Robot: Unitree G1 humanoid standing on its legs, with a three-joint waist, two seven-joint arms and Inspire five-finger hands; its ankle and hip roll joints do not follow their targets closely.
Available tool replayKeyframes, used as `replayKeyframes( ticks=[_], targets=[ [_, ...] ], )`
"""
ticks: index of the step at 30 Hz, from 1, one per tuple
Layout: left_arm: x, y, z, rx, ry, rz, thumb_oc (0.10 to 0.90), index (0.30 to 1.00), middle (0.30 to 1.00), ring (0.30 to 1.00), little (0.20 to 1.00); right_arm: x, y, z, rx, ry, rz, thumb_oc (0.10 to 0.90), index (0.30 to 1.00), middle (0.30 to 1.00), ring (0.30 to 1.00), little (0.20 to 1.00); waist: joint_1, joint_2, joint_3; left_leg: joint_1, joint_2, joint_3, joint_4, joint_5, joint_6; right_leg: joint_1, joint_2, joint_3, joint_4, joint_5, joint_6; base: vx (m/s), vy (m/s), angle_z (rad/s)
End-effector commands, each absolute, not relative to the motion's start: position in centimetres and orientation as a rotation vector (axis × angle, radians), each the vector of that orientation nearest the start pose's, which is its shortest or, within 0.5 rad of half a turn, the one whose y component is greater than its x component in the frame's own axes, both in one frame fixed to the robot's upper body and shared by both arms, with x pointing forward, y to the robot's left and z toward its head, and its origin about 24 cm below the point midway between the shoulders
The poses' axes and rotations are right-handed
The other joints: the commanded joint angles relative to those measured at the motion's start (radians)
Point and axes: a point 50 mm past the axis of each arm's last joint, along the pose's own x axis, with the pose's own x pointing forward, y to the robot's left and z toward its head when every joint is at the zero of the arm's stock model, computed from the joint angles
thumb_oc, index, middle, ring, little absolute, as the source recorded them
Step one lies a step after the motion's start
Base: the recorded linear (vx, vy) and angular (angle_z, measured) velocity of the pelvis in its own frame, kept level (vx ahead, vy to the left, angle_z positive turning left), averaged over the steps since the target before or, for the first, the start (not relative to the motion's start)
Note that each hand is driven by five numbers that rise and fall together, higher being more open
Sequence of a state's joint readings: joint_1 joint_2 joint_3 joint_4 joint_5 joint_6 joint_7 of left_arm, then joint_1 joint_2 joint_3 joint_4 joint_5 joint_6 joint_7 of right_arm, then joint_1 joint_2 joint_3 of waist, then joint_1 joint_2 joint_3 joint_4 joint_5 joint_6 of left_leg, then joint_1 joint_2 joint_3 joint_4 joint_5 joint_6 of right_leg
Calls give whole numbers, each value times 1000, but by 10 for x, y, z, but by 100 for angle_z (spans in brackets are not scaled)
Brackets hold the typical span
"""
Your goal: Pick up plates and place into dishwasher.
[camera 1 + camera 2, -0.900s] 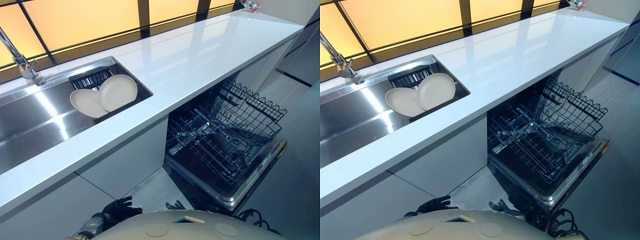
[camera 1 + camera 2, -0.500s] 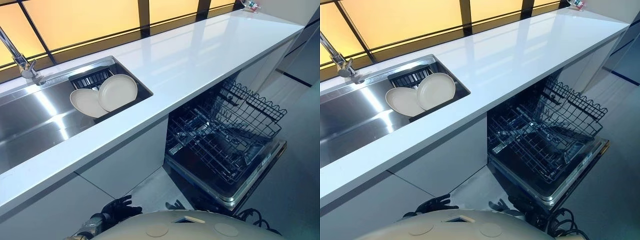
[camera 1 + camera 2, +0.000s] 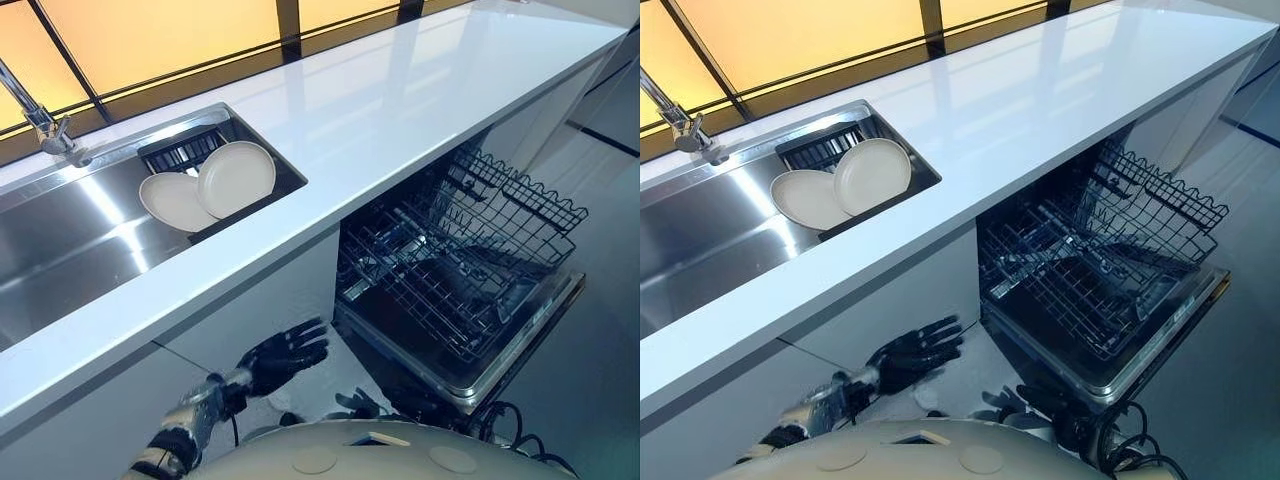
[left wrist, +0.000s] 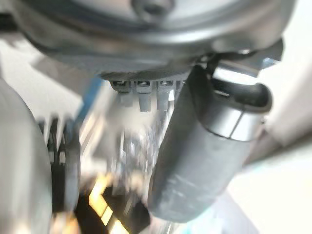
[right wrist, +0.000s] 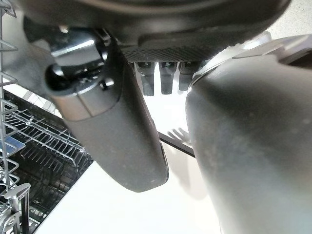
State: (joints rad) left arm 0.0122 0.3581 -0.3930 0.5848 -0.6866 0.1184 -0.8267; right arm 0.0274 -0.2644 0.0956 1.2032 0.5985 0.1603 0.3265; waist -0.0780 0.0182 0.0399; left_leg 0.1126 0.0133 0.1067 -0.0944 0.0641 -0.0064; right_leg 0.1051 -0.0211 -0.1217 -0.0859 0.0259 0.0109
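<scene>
Plates (image 3: 236, 178): two, overlapping, propped in the sink (image 3: 60, 250) corner; what you see behind them is half hidden.
Left robot hand (image 3: 280, 357): spread, empty, below the worktop (image 3: 400, 90) edge.
Right robot hand (image 3: 357, 404): low, partly cut off, fingers relaxed.
Dishwasher (image 3: 455, 270): open, racks out.

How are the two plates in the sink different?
The right plate is propped more upright and overlaps the left plate, which lies flatter and is partly covered. The right plate sits nearer the dishwasher. Both are round, cream and rest in the sink.
</scene>
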Motion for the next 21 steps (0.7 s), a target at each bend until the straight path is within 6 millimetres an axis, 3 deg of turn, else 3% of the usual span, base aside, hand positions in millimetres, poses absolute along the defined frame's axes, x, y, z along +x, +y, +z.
replayKeyframes(
  ticks=[1, 5, 6, 7, 8, 11, 14, 17, 18, 21],
  targets=[
    [237, 113, 15, -473, 292, -1134, 800, 900, 900, 900, 900, 104, -213, -158, 485, 1203, -94, 800, 900, 900, 900, 900, -7, 39, 9, -10, -51, -31, 7, -77, 27, -30, 19, -56, 117, -86, 64, 0, 0, 0],
    [261, 103, 120, -357, -101, -1108, 800, 900, 900, 900, 900, 99, -208, -160, 478, 1205, -108, 800, 900, 900, 900, 900, -6, 39, 15, -10, -48, -34, 7, -75, 34, -28, 18, -55, 118, -87, 64, 0, 0, 0],
    [262, 103, 126, -364, -141, -1107, 800, 900, 900, 900, 900, 99, -208, -160, 476, 1207, -109, 800, 900, 900, 900, 900, -6, 38, 16, -10, -47, -34, 7, -75, 35, -27, 18, -55, 118, -87, 64, 0, 0, 0],
    [266, 106, 165, -405, -287, -1068, 800, 900, 900, 900, 900, 95, -210, -161, 478, 1210, -119, 800, 900, 900, 900, 900, -4, 36, 14, -7, -47, -39, 7, -76, 33, -21, 18, -55, 114, -86, 62, 46, -4, -1],
    [271, 113, 191, -462, -381, -991, 800, 900, 900, 900, 900, 94, -211, -161, 491, 1207, -130, 800, 900, 900, 900, 900, -3, 33, 11, -5, -46, -41, 7, -75, 31, -16, 19, -54, 110, -84, 61, 54, -10, -1],
    [285, 130, 223, -452, -507, -732, 800, 900, 900, 900, 900, 94, -211, -160, 505, 1205, -141, 800, 900, 900, 900, 900, -7, 25, 5, -3, -45, -48, 7, -74, 26, -13, 19, -51, 106, -79, 59, 63, -25, 3],
    [297, 165, 263, -346, -710, -373, 800, 900, 900, 900, 900, 86, -210, -163, 508, 1229, -160, 800, 900, 900, 900, 900, -12, 19, -9, -2, -45, -65, 7, -69, 19, -13, 22, -42, 105, -75, 55, 95, -3, 4],
    [295, 179, 283, -284, -788, -249, 800, 900, 900, 900, 900, 82, -212, -164, 501, 1246, -170, 800, 900, 900, 900, 900, -11, 17, -16, -3, -46, -78, 7, -68, 16, -15, 24, -32, 105, -74, 53, 86, 9, -4],
    [292, 190, 295, -145, -838, -123, 800, 900, 900, 900, 900, 78, -214, -164, 500, 1252, -173, 800, 900, 900, 900, 900, -11, 16, -18, -3, -48, -82, 7, -69, 15, -17, 25, -22, 106, -75, 52, 110, 25, -1],
    [294, 205, 309, 114, -850, 63, 800, 900, 900, 900, 900, 73, -216, -165, 492, 1259, -177, 800, 900, 900, 900, 900, -15, 18, -20, 0, -52, -85, 8, -72, 16, -19, 25, -15, 109, -75, 53, 93, 38, 4]
  ],
)
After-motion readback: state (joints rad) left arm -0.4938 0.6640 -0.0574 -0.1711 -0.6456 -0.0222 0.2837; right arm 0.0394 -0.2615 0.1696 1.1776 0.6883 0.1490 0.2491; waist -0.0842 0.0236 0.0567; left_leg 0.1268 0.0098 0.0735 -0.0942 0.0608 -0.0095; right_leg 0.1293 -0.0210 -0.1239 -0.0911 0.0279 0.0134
